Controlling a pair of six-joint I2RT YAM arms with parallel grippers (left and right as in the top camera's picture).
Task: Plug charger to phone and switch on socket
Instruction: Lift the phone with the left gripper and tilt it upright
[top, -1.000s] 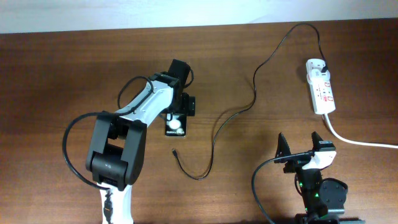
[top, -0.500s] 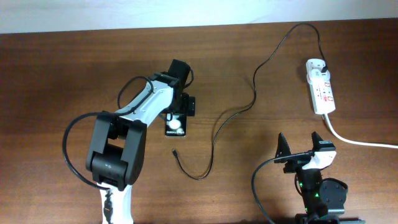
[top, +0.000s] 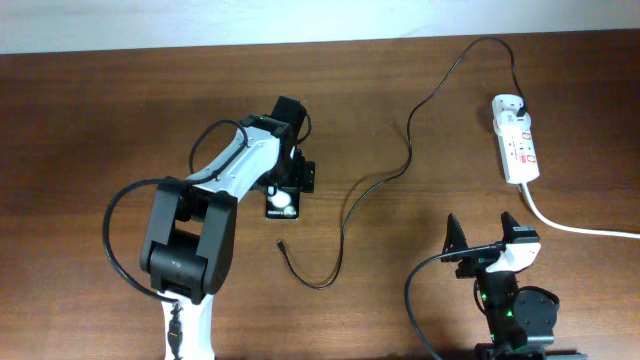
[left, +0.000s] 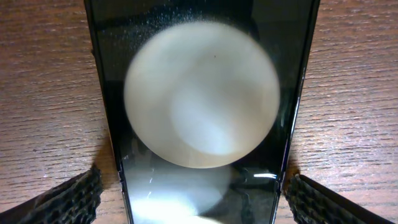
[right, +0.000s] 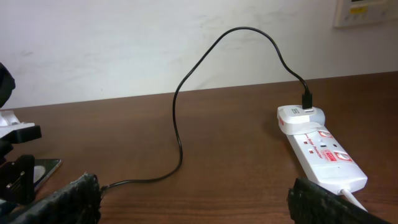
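The black phone (top: 281, 204) lies flat on the wooden table, its glossy face (left: 202, 106) showing a big pale disc. My left gripper (top: 288, 180) is low over it, open, with a ribbed finger (left: 68, 199) on each side of the phone and a narrow gap at each edge. The charger cable (top: 408, 150) runs from its plug in the white socket (top: 516, 140) to a loose tip (top: 280, 243) just in front of the phone. My right gripper (top: 485, 232) stands open and holds nothing near the front right, with the socket (right: 320, 152) ahead to its right.
The socket's thick white cord (top: 580, 228) trails off to the right edge. The charger cable (right: 179, 118) arches up and crosses the table between the two arms. A pale wall borders the table's far edge.
The left arm has shifted very slightly over the phone. The phone, cable, socket and right arm are where they were.
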